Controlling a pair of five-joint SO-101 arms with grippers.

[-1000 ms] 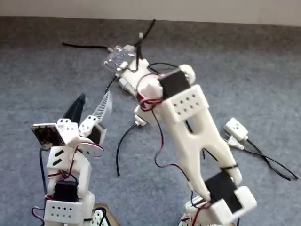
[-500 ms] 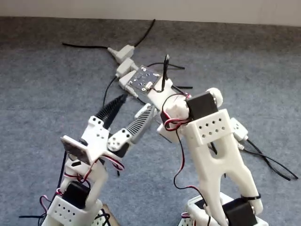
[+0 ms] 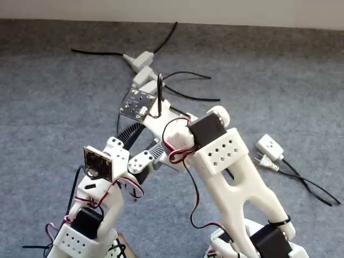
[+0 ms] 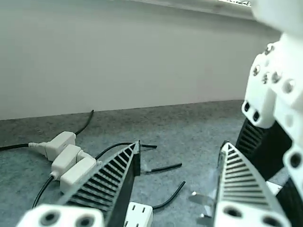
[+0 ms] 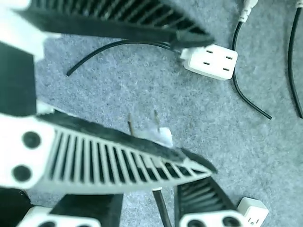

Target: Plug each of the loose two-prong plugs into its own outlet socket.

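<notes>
My right gripper (image 5: 154, 191) is shut on a white two-prong plug (image 5: 162, 136), prongs pointing sideways; the arm's own black cable (image 3: 159, 92) stands up past the wrist. My left gripper (image 4: 181, 146) is open, and its two ribbed fingers lie on either side of that plug's prongs (image 4: 202, 201). In the high view the left gripper (image 3: 148, 141) sits under the right arm's wrist (image 3: 161, 115). A white outlet socket (image 5: 210, 61) on a black cord lies on the carpet just beyond; the left wrist view has it low between the fingers (image 4: 139, 215).
Three white connectors (image 3: 141, 70) joined in a row lie at the far side, with black cords trailing off. Another socket (image 3: 269, 146) with a loose plug (image 3: 264, 160) beside it lies at the right. Grey carpet (image 3: 64, 107) covers the whole floor.
The right arm drew back from the far connectors to the middle, carrying the plug. The left gripper swung forward and now sits under the right wrist.
</notes>
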